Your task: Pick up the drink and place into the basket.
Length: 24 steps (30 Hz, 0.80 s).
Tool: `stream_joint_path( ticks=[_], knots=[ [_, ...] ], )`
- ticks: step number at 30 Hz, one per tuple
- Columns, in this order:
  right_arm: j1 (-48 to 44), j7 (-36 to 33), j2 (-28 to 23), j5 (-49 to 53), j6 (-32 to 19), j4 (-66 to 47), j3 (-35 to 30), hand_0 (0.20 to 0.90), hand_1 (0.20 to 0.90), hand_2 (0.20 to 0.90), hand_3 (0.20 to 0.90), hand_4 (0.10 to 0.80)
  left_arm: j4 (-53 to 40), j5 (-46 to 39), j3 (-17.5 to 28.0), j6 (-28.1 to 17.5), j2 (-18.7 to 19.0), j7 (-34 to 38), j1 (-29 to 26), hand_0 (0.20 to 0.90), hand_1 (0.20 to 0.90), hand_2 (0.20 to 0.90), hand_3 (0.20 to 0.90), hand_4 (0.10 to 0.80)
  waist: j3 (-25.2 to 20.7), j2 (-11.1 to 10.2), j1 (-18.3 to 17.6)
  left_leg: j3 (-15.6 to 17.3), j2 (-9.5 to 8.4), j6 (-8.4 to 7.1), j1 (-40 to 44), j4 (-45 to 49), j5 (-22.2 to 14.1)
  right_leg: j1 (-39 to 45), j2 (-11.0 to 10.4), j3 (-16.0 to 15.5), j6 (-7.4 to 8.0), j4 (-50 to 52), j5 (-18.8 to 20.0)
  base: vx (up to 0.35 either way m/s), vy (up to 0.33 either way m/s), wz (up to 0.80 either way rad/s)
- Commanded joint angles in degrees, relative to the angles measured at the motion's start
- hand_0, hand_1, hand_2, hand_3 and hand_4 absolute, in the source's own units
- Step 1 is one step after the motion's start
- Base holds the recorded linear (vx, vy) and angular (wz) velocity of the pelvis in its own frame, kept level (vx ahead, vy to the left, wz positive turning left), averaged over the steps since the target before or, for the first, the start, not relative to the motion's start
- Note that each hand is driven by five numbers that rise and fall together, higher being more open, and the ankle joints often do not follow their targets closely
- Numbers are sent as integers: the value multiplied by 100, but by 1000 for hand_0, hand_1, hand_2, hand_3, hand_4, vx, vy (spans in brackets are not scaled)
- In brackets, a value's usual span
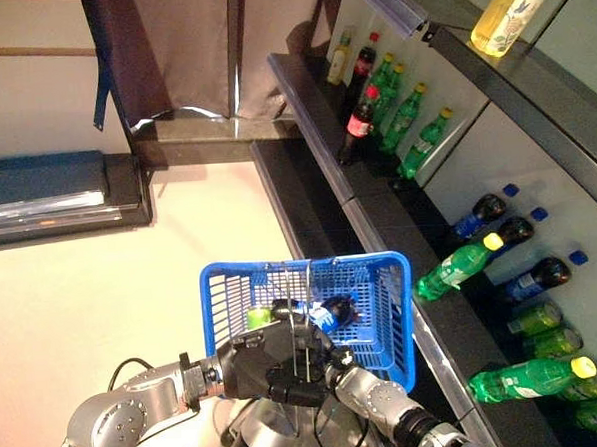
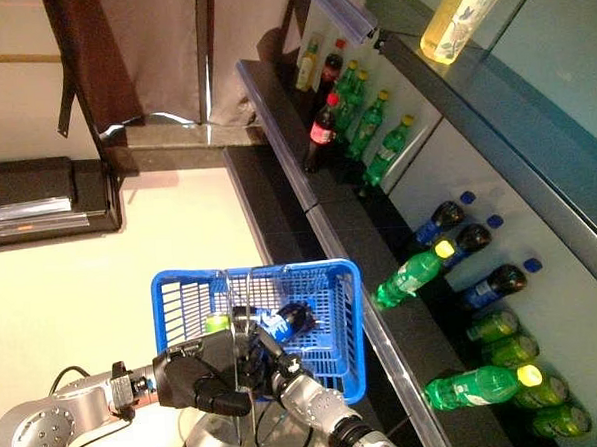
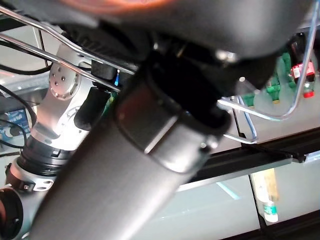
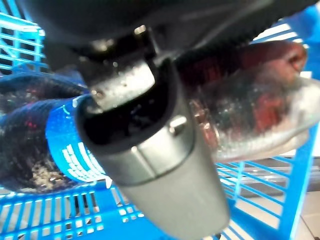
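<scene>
My left hand (image 1: 258,362) is shut on the thin wire handles (image 1: 300,319) of the blue basket (image 1: 392,324) and holds it raised in front of me. The handles also show in the left wrist view (image 3: 272,114). My right hand (image 1: 306,335) reaches into the basket and is letting go of a dark drink bottle with a blue label (image 1: 334,311), low inside it. In the right wrist view my thumb (image 4: 150,155) lies across that bottle (image 4: 62,150) over the basket's blue mesh (image 4: 260,192). A green drink (image 1: 258,316) lies in the basket beside it.
Dark shelves (image 1: 379,229) run along the right, with green bottles (image 1: 459,265), dark bottles with blue caps (image 1: 483,214) and a red-labelled dark bottle (image 1: 358,125). A yellow bottle (image 1: 512,7) stands on the top shelf. A dark curtain (image 1: 169,50) and a low dark unit (image 1: 57,196) stand behind.
</scene>
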Motion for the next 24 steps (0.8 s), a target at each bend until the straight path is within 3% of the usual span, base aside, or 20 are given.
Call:
stream_joint_path(
  ticks=[1,14,24],
  knots=[
    [463,67,337,250,-455,220,-13,900,900,900,900,800,-1698,-1615,-760,-171,-897,-1803,887,300,300,300,200,100,-1487,411,75,279,545,124,616,-476,330,-218,85,25,-19,262,834,0,0,0],
    [1008,248,207,-162,-1023,-614,-63,900,900,900,900,800,-1665,-1744,-395,-84,-946,-1750,1127,300,300,300,200,100,-1546,376,-62,381,660,117,797,-603,301,-250,101,56,25,283,836,2,-1,0],
    [1809,201,-197,-1476,-1302,-2651,348,900,900,900,900,800,-1525,-1687,350,-81,-1007,-1468,1557,300,300,300,200,100,-1446,293,-301,522,732,117,870,-748,302,-370,144,163,52,273,853,-2,-12,-3]
  ],
)
